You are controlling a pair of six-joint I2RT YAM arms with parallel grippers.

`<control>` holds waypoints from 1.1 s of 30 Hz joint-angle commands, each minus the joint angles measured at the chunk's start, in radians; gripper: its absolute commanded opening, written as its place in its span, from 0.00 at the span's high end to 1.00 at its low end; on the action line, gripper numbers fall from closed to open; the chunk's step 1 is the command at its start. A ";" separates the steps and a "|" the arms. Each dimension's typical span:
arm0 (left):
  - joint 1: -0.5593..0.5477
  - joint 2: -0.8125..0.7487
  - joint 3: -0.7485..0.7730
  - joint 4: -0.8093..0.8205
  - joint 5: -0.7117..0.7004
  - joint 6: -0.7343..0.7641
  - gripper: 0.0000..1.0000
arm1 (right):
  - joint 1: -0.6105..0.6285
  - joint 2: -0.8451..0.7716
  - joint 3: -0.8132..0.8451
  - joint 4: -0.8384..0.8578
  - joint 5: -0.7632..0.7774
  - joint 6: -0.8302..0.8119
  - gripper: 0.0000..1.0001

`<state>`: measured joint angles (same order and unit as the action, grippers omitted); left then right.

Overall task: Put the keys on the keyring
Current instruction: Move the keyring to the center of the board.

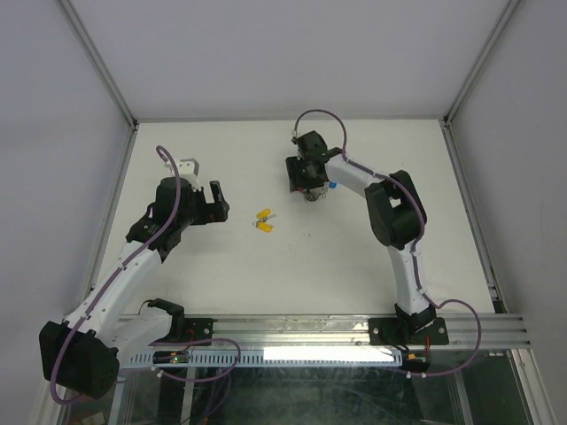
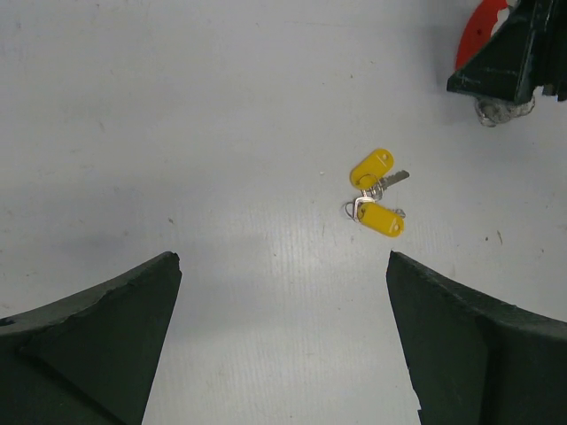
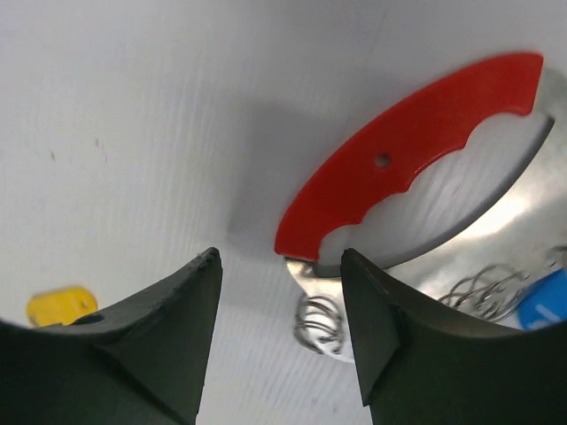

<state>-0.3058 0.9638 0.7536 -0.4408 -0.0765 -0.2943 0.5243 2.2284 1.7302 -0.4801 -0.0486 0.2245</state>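
Two yellow-capped keys [image 1: 263,221] lie together on the white table; in the left wrist view the keys [image 2: 376,195] sit ahead and right of my fingers. My left gripper [image 1: 215,202] [image 2: 283,266] is open and empty, left of them. The keyring [image 1: 312,197] lies under my right gripper [image 1: 310,188]. In the right wrist view its red curved strip [image 3: 407,150] and grey coiled rings [image 3: 319,323] show, with a blue key cap [image 3: 545,301] beside them. My right gripper [image 3: 279,266] is open, its jaws low over the strip's near end, pinching nothing.
The white table [image 1: 266,274] is bounded by grey walls and a metal frame. My right gripper and the red strip [image 2: 474,40] show at the top right of the left wrist view. A yellow key [image 3: 58,305] shows at the left in the right wrist view.
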 commanded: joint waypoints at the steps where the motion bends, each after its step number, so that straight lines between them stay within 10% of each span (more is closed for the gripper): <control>1: 0.004 0.019 0.012 0.037 0.033 0.009 0.01 | 0.053 -0.114 -0.155 -0.073 -0.009 -0.034 0.40; 21: 0.005 -0.042 0.003 0.026 -0.001 0.019 0.01 | 0.400 -0.728 -0.844 -0.099 0.036 0.292 0.38; 33: 0.005 -0.003 0.006 0.023 0.040 0.034 0.01 | 0.372 -1.115 -0.803 -0.177 0.263 0.360 0.35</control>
<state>-0.3058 0.9512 0.7536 -0.4419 -0.0517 -0.2874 0.9562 1.1500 0.8486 -0.6632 0.0662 0.5724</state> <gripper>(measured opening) 0.992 0.665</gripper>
